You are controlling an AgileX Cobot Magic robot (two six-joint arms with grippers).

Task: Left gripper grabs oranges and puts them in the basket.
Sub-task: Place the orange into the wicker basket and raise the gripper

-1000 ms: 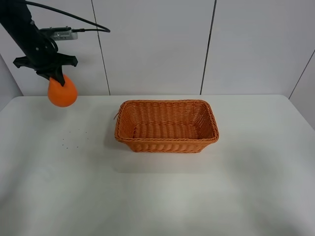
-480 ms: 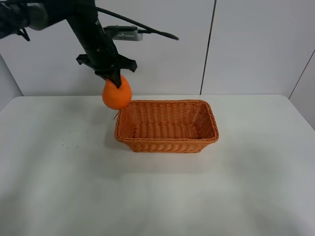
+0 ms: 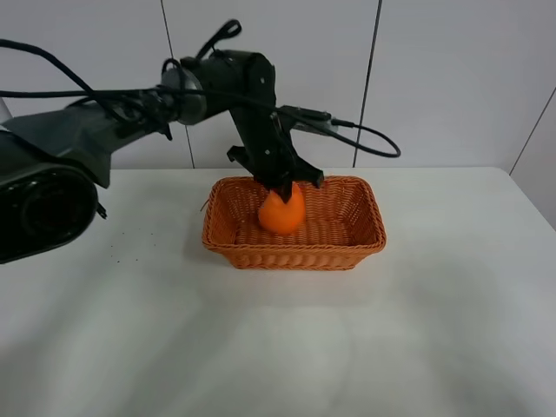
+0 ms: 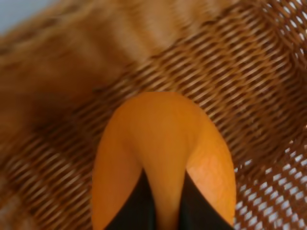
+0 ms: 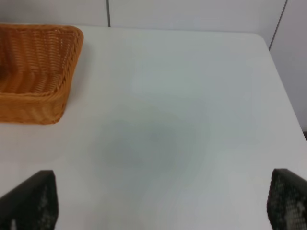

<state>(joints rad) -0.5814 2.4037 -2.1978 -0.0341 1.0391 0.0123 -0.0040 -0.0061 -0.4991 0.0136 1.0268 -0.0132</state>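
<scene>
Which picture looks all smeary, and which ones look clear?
Left wrist view: the basket weave is smeared into streaks, worst along one wall, while the orange in the left end effector looks fairly sharp. Exterior high view: crisp, evenly lit, soft shadow beside the basket. Right wrist view: table clear, fingertips of the right end effector fuzzy.
</scene>
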